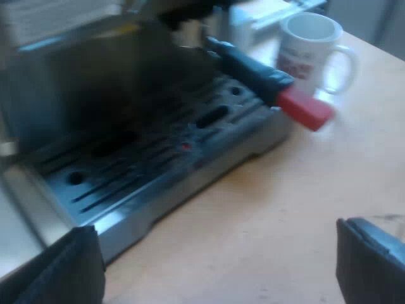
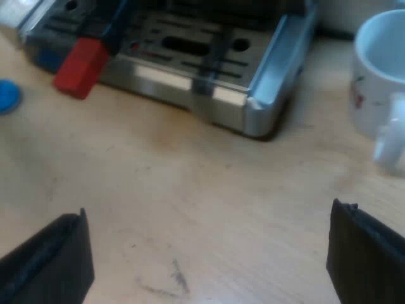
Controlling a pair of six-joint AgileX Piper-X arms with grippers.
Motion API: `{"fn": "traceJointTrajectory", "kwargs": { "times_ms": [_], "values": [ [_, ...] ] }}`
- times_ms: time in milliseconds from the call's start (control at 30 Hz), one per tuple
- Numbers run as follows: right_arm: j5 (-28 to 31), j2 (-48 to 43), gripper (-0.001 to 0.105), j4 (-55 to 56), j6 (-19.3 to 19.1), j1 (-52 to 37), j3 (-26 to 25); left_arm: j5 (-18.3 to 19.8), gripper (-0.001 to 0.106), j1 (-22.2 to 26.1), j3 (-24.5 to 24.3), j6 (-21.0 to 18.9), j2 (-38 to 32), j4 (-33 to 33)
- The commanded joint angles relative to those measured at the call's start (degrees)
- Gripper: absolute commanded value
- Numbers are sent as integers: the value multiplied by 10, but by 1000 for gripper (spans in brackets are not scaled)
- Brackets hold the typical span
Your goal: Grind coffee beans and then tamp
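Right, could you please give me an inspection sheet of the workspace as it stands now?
Surface: wooden table, bare beneath both grippers, with faint scuffs.
Job's things: espresso machine with its metal drip tray; holder handle sticks out over the tray, its red end free; blue item on the table near the red end, possibly the tamper.
Clutter: white mug, upright on the table beside the machine, looks empty.
Grippers: left gripper and right gripper, jaws wide open, holding nothing, over the table before the tray.
Cables: nothing seen.
Surroundings: blurred pale shapes beyond the mug, cannot tell what.
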Motion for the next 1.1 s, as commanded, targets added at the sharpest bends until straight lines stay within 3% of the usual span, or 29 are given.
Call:
{"fn": "traceJointTrajectory", "kwargs": {
  "times_ms": [33, 367, 500, 600, 800, 900, 1100],
  "values": [
    [-33, 31, 77, 1, -10, 63, -6, 37, 76, -36, -5, 5, 35, -33],
    [-29, 73, 77, -47, -10, 168, -6, 128, 76, -111, 15, 11, 122, -139],
    [64, 116, 77, -86, -6, 267, 1, 128, 76, -129, 43, 21, 143, -204],
    [100, 126, 77, -130, -4, 313, 16, 131, 76, -134, 72, 24, 159, -258],
    [227, 142, 77, -237, 51, 417, 66, 137, 76, -134, 101, 24, 183, -298],
    [322, 142, 77, -295, 90, 476, 101, 140, 76, -134, 118, 24, 191, -318],
    [441, 147, 74, -342, 137, 547, 141, 140, 76, -134, 152, 26, 191, -359]
  ]
}}
